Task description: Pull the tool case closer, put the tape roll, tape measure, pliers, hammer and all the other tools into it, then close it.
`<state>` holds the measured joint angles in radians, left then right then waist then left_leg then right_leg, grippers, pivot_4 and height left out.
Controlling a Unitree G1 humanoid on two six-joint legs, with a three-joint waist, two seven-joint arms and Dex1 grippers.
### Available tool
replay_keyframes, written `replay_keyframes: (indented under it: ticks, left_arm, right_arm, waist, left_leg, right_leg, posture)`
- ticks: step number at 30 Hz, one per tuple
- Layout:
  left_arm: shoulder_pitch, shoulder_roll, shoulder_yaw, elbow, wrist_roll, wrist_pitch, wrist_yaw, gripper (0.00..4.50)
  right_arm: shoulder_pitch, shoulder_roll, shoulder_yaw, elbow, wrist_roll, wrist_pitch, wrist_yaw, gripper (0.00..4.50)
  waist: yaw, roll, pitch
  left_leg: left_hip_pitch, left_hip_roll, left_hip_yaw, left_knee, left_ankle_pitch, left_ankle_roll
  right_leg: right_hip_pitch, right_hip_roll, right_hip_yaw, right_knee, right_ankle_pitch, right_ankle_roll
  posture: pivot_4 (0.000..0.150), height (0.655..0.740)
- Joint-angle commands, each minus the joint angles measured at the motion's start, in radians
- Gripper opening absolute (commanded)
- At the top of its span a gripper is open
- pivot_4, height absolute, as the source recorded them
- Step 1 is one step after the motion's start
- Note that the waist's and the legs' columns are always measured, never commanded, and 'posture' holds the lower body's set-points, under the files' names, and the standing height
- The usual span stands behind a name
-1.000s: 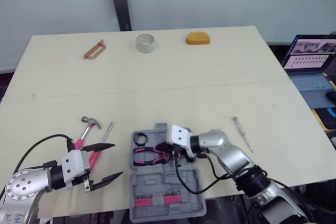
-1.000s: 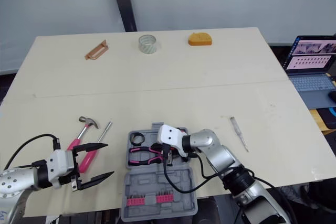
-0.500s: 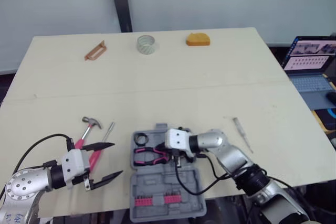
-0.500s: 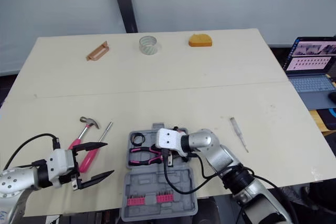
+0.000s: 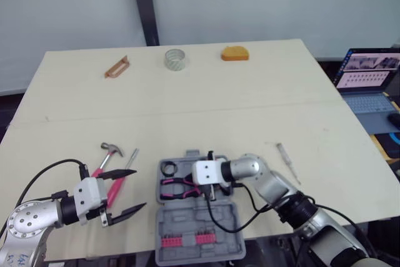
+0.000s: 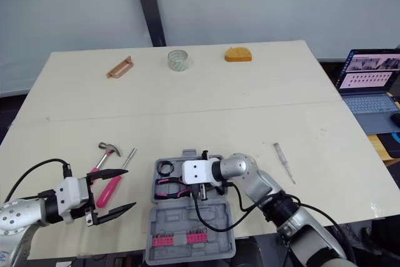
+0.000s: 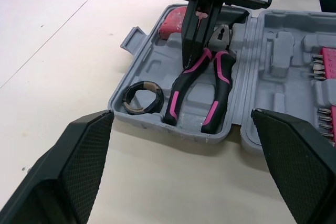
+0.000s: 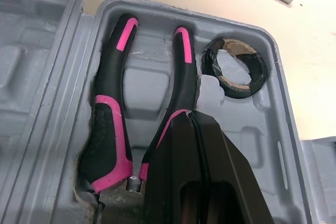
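Right pincer [image 7: 189, 59], fingers pressed together, has edged lower onto the pliers [image 7: 197, 90] lying in the open tool case [image 5: 187, 242]. Left pincer [image 5: 139, 189] stays spread wide beside the hammer [image 5: 111, 149] on the worktop [image 5: 250, 92].

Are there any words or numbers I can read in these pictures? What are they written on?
No words or numbers here can be read.
Open laptop screen at the robot's right: rows of small pictures and text, too small to read.
Grey plastic tool case: no lettering seen.
Pink-and-black pliers in the case: no lettering seen.
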<state>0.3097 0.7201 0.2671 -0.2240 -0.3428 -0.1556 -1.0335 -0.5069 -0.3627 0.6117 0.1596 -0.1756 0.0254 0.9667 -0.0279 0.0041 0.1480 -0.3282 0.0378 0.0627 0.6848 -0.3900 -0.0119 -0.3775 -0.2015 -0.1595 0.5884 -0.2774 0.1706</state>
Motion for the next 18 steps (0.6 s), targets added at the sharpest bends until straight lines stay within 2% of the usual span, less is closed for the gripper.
replay_keyframes:
  ticks: [1, 8, 13, 18]
  left_arm:
    - [-0.003, 0.002, 0.005, -0.012, 0.006, -0.015, 0.012, 4.5]
    - [-0.021, 0.001, -0.004, 0.006, 0.015, -0.015, 0.02, 4.5]
    - [-0.054, 0.0, -0.005, 0.013, 0.001, 0.051, 0.05, 4.5]
    - [-0.076, 0.012, 0.003, 0.019, -0.017, 0.132, 0.056, 4.5]
  right_arm:
    - [0.041, -0.027, 0.044, 0.124, -0.073, 0.063, 0.009, 0.03]
    - [0.045, 0.004, 0.0, 0.116, -0.006, 0.041, 0.015, 0.03]
    - [0.06, 0.038, -0.162, 0.009, 0.196, 0.092, 0.045, 0.03]
    - [0.089, -0.044, -0.335, -0.189, 0.402, 0.235, 0.106, 0.03]
  waist:
    - [0.0, 0.0, 0.0]
    - [-0.001, 0.001, 0.0]
    - [0.002, 0.003, 0.002]
    - [0.0, 0.006, 0.006]
  left_leg:
    - [0.002, 0.0, 0.0, -0.001, 0.0, 0.0]
    - [0.003, 0.0, 0.0, -0.002, 0.0, 0.0]
    - [0.001, 0.0, 0.0, -0.002, -0.001, 0.0]
    - [-0.006, 0.0, 0.0, -0.001, -0.001, 0.0]
  right_leg:
    - [0.001, 0.0, 0.0, 0.0, 0.0, 0.0]
    - [0.002, 0.0, 0.0, 0.0, 0.0, -0.001]
    - [0.001, 0.0, 0.0, -0.001, 0.0, -0.001]
    - [-0.005, 0.0, -0.001, -0.002, 0.0, -0.001]
  posture:
    - [0.15, 0.74]
    - [0.15, 0.74]
    - [0.15, 0.74]
    - [0.15, 0.74]
